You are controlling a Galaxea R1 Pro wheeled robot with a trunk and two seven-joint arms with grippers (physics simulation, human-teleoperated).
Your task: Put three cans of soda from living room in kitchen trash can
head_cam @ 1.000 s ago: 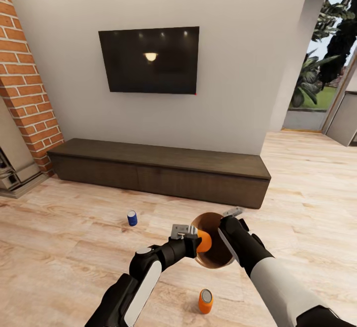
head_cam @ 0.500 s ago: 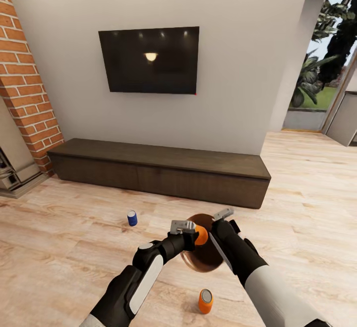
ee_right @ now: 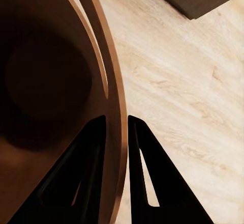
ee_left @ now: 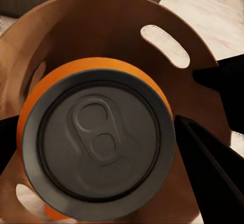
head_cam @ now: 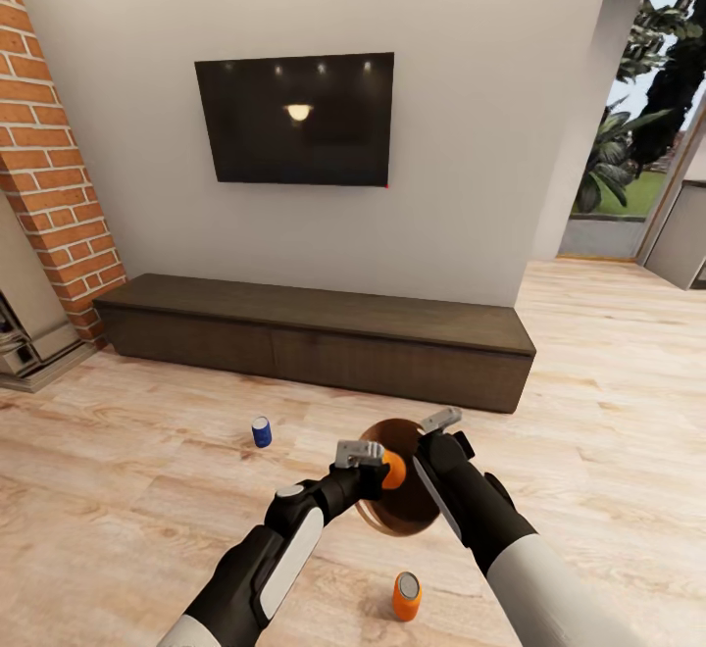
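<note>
Above the light wood floor (head_cam: 147, 490), before the long dark-wood cabinet (head_cam: 314, 338), the right gripper (ee_right: 116, 132) has its fingers clamped on the rim of the round brown-lined bin (head_cam: 402, 510). Over its mouth the left gripper (head_cam: 378, 461) squeezes an orange soda can (ee_left: 96, 142). A second orange can (head_cam: 406, 596) and a dark blue can (head_cam: 261, 430) stand on the floor

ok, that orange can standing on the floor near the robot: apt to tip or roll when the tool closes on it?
The orange can on the floor stands upright, taller than wide, so an off-centre push would probably tip it. Once down, its round body would likely roll on the smooth wood floor. It looks rigid and small, so probably light; its smooth sides may slip in a shallow pinch.
</note>
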